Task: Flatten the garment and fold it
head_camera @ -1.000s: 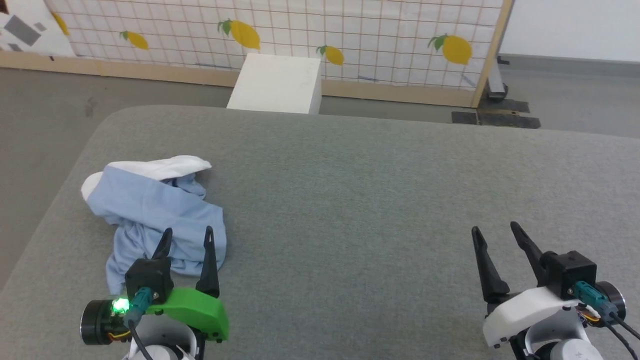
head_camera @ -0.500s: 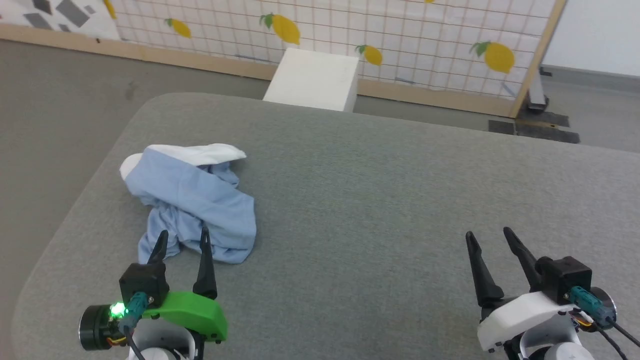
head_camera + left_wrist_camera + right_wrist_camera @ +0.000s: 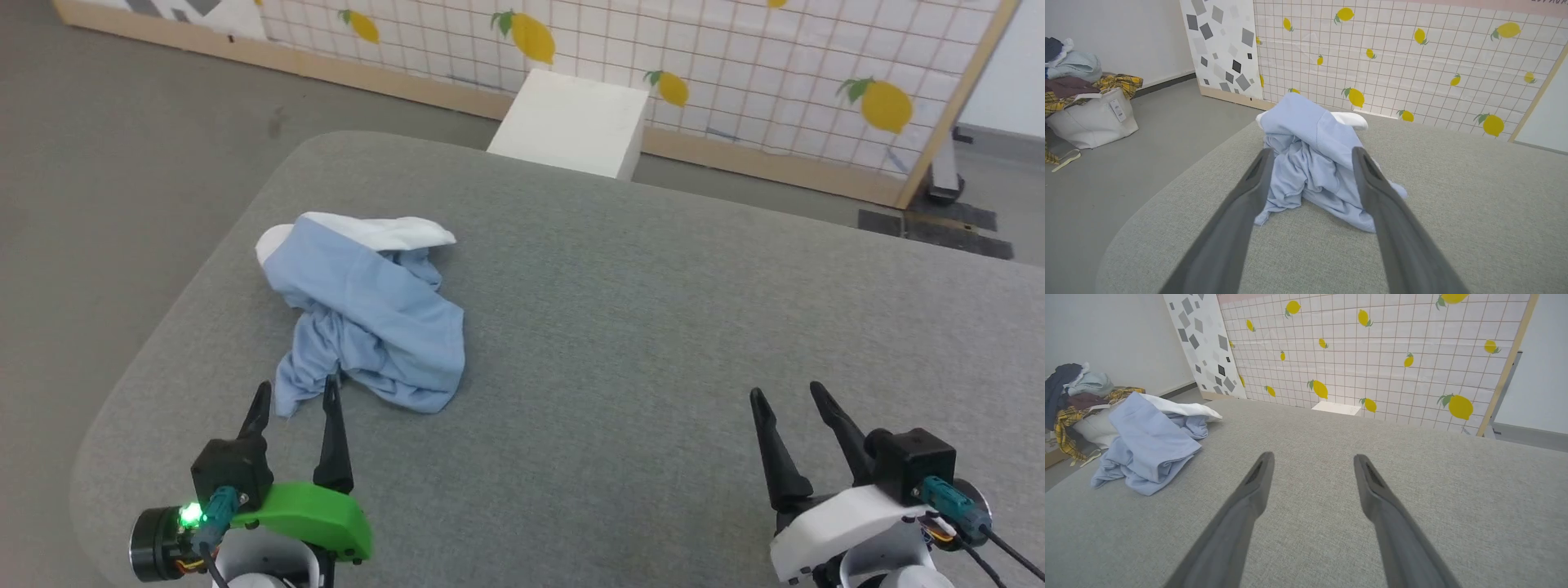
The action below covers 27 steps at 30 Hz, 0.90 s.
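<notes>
One garment [image 3: 367, 318] lay bunched near the table's [image 3: 653, 327] left edge, bare surface rightward; left gripper [image 3: 296, 382] and right gripper [image 3: 785, 389] gaped empty.

Left gripper [image 3: 296, 381] and right gripper [image 3: 785, 388] both point forward, fingers [image 3: 332, 433] spread wide apart.

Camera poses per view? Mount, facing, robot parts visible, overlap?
Head view: on the head, looking down at the grey pad and garment; left gripper and right gripper show, open.
Left wrist view: on left wrist, aimed at the garment; own fingers show.
Right wrist view: on right wrist, facing the lemon screen; own fingers show.
Shared: all show the garment.
</notes>
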Available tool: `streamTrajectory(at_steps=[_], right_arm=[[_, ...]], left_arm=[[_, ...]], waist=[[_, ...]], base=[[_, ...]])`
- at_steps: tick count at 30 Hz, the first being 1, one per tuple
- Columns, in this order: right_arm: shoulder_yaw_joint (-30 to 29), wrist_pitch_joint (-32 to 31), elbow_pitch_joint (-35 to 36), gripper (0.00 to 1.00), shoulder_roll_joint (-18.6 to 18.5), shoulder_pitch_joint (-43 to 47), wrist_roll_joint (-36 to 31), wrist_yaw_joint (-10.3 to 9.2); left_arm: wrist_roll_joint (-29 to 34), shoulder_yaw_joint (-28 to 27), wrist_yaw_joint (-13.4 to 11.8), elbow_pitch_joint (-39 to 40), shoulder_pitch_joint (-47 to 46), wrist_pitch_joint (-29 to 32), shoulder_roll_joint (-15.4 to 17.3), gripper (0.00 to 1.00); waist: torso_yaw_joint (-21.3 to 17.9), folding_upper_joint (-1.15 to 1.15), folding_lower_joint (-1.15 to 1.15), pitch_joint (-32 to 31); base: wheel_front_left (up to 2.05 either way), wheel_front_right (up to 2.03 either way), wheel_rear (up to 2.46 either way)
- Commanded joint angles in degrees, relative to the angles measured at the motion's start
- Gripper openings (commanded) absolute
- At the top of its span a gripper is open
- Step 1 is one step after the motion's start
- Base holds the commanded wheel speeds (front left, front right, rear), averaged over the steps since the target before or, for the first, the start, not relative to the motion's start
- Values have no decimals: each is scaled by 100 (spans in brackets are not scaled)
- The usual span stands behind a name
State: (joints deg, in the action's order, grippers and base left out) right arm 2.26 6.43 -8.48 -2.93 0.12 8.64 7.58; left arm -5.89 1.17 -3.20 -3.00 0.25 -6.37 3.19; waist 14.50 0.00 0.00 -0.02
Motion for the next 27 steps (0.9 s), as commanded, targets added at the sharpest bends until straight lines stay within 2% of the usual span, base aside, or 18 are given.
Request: streamTrajectory(at_steps=[1, 27], right_arm=[[28, 67, -55, 100, 2, 78, 70, -4], [156, 286, -356, 100, 3, 134, 160, -6]], left_arm=[[-65, 23, -62, -21, 83, -78, -15, 100], [-139, 38, -251, -155, 170, -383, -7, 100]], waist=[[96, 0, 0, -1], [585, 0, 0, -98]], base=[[0, 0, 0], [0, 0, 0]])
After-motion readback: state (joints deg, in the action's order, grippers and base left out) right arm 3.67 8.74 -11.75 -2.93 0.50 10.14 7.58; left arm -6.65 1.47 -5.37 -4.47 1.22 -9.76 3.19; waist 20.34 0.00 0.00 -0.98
